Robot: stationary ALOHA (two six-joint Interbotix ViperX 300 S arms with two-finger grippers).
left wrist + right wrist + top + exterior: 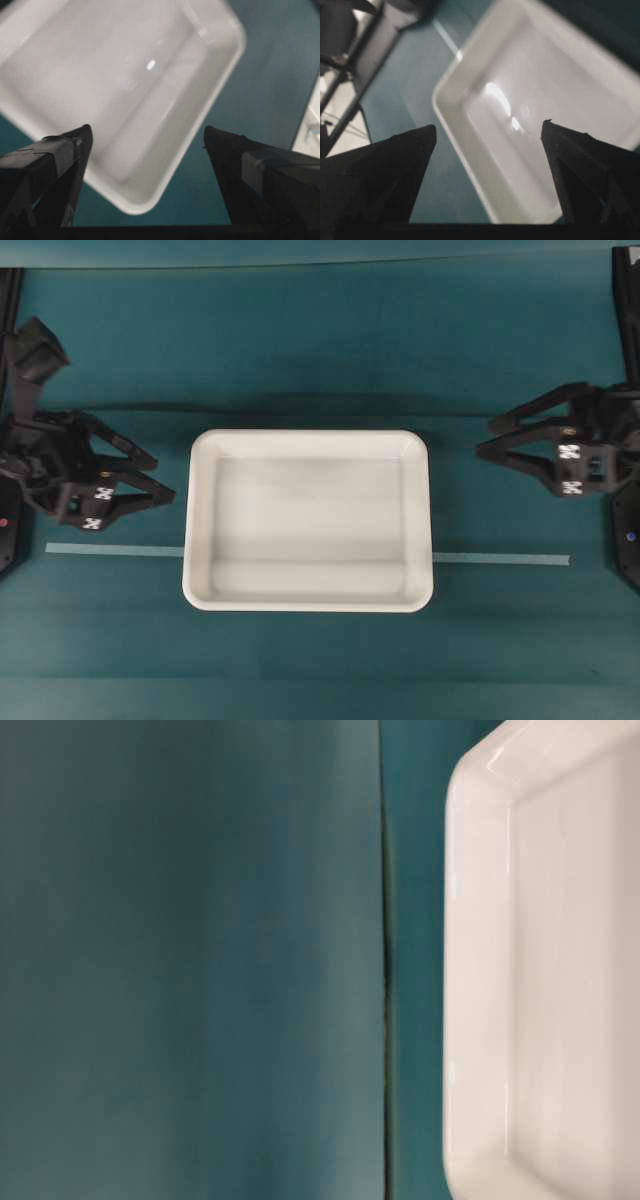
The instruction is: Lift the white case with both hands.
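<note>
two grippers flank the white case [308, 521], which lies flat mid-desk [320, 350] over a pale tape strip [500, 559]. left gripper [155, 478] and right gripper [484, 438] both gape wide, grasping nothing, each well apart from the rim.

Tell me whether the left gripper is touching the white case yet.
Apart. The overhead view shows a strip of bare teal cloth between the open left gripper and the near rim of the white case.
</note>
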